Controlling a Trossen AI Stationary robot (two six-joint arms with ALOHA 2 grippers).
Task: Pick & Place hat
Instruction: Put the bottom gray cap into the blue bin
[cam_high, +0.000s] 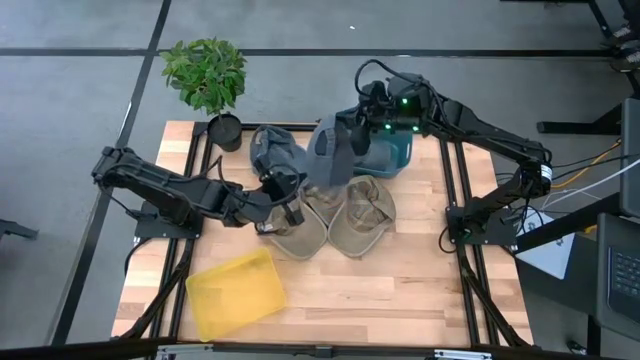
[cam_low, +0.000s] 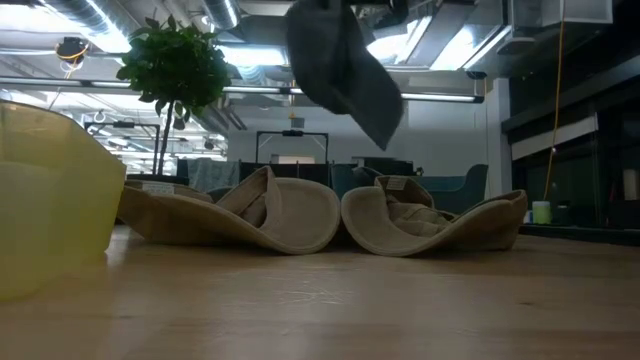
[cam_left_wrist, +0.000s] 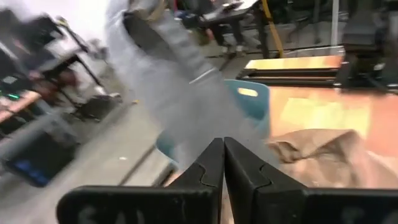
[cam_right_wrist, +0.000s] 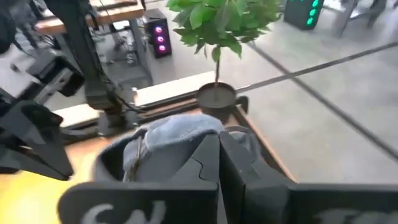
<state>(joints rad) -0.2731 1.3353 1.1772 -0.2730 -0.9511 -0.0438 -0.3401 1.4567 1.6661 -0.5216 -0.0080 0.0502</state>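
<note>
Grey floor (cam_high: 80, 90) w/ dark seams ran round the wooden desk (cam_high: 400, 290); fluorescent ceiling lights (cam_low: 440, 45) lit the workshop bkgd.

Tan hats (cam_high: 330, 225) block centre, front free (bin (cam_high: 236, 293) aside)

Robotics lab: metal-framed wooden table (cam_high: 420, 270), workstations behind, exposed ceiling ducts (cam_low: 90, 20).

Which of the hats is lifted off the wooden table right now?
The grey-blue cloth hat hanging from the right gripper. The two tan hats lie upturned on the table, as does another grey-blue one.
</note>
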